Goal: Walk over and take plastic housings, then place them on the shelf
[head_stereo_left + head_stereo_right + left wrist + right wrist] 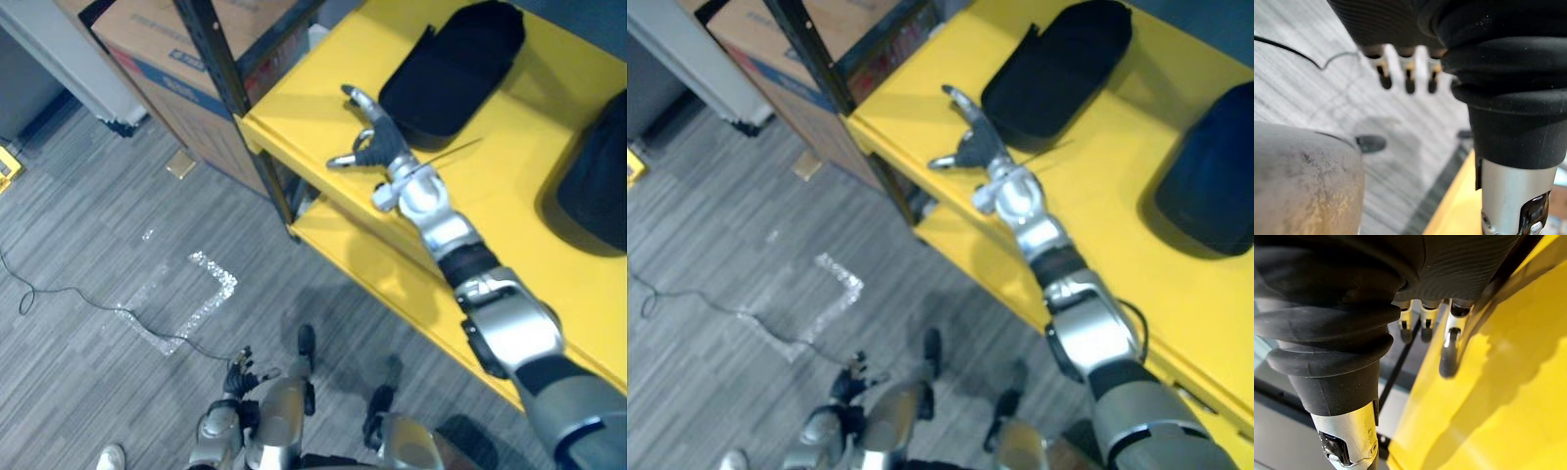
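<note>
Right hand [375,147] over yellow shelf [312,98]

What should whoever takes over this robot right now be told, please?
Right hand: open and empty, over the yellow shelf near its corner, beside the first black housing but not touching it.
Left hand: open and empty, hanging low above the floor.
Second black housing: further right on the same shelf.
Done: two housings lie on the shelf.
Left: draw the right arm back. Whether more housings wait elsewhere cannot be seen from here.
</note>
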